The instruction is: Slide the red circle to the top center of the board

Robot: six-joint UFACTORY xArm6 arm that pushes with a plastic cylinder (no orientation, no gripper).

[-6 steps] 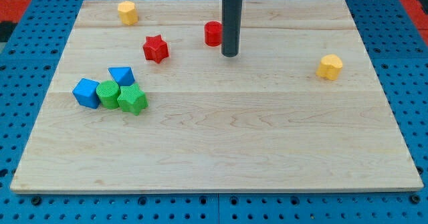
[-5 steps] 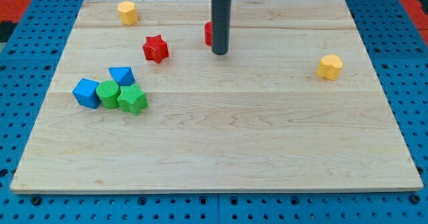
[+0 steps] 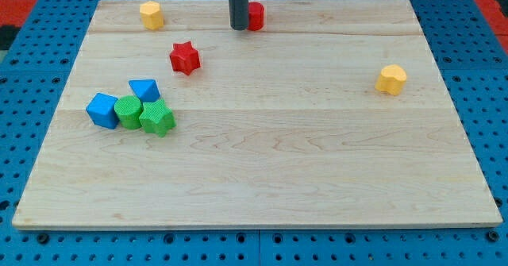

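The red circle [image 3: 255, 15] sits near the view's top centre of the wooden board [image 3: 262, 163], close to the top edge. My tip [image 3: 238, 28] stands right against its left side, and the dark rod hides the circle's left part. A red star [image 3: 184, 58] lies lower left of the tip, apart from it.
A yellow block [image 3: 151, 15] sits at the top left and a yellow heart-like block [image 3: 390, 79] at the right. At the left, a blue cube [image 3: 102, 109], a blue triangular block [image 3: 144, 90], a green circle [image 3: 127, 112] and a green star [image 3: 157, 118] are clustered.
My tip moved up and to the view's left, from the circle's lower right to its left side. The red circle slid up toward the top edge. Other blocks did not move.
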